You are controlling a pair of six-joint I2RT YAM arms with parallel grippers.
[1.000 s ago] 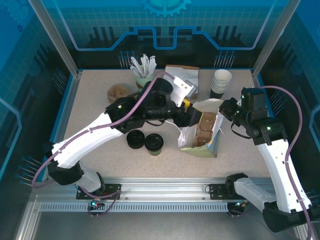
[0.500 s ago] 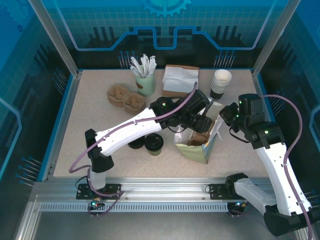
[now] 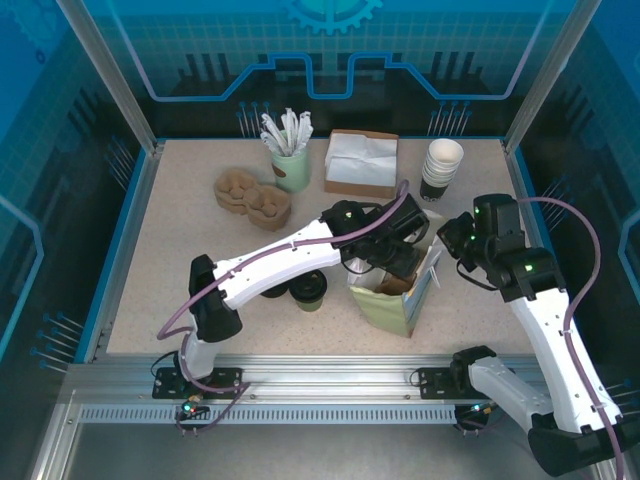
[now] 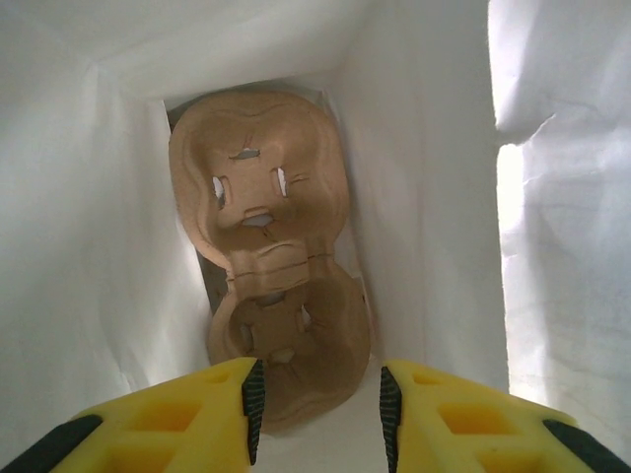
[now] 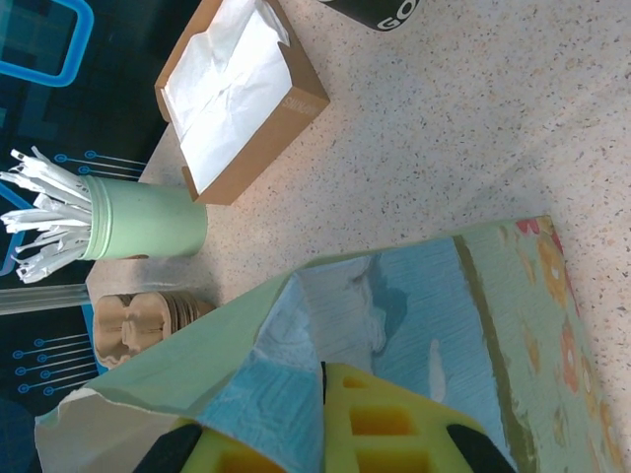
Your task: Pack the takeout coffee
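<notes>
Speckled beige table (image 3: pixel 170 250) inside blue-lit walls (image 3: pixel 60 150); the takeout coffee (image 3: pixel 310 287) stands upright on it, lid up, long axis vertical, near the paper bag (image 3: pixel 385 308). My left pincer (image 4: pixel 320 399) hangs parted inside the bag; my right pincer (image 5: pixel 322 429) clenches its rim

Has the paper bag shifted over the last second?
Yes. The paper bag has slid toward the near edge, farther from the stack of cups.

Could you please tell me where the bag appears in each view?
Top external: bag stands right of centre, in front of the napkin box.
Left wrist: bag walls, white, surround the carrier.
Right wrist: bag across the lower half.
Shared landmark: napkin box, top external and right wrist.
</notes>
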